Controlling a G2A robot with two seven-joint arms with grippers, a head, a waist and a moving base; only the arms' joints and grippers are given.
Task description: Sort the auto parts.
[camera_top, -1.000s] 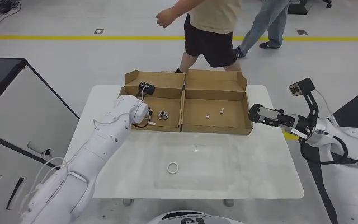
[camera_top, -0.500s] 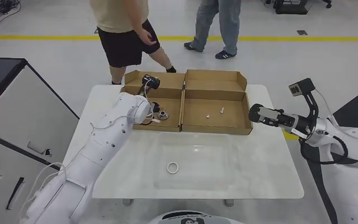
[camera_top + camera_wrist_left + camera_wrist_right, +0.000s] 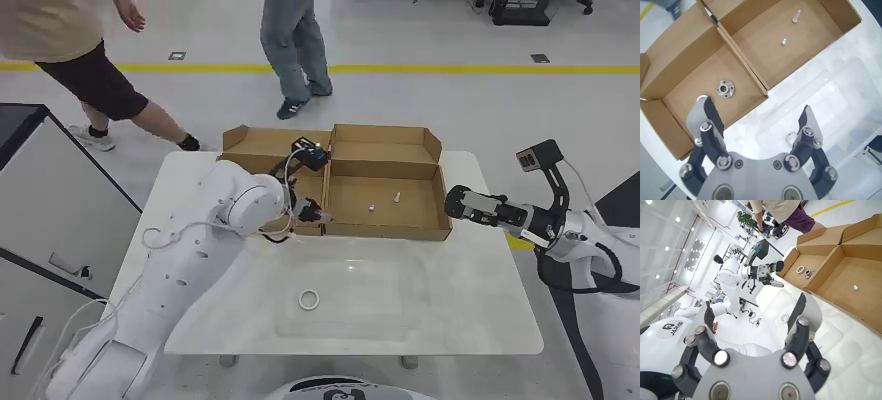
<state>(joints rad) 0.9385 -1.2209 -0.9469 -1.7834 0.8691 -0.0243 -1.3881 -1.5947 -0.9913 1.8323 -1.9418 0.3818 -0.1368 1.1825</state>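
Two joined cardboard boxes stand at the table's back. The left box (image 3: 687, 75) holds a metal flange (image 3: 725, 89) and a flat washer (image 3: 700, 97), half hidden behind a finger. The right box (image 3: 385, 195) holds two small bolts (image 3: 796, 16) (image 3: 783, 42). A white ring (image 3: 309, 298) lies on the table nearer the front. My left gripper (image 3: 757, 105) hangs open and empty over the left box's front edge by the divider (image 3: 310, 212). Beside the right box's outer wall, my right gripper (image 3: 755, 304) is also open and empty (image 3: 455, 203).
A clear shallow tray (image 3: 345, 295) sits mid-table in front of the boxes, with the ring at its left end. The box walls rise between the grippers and the parts inside.
My left arm has swung right and toward the table's front, up from inside the left box to over its front edge near the divider. The right arm has not moved.
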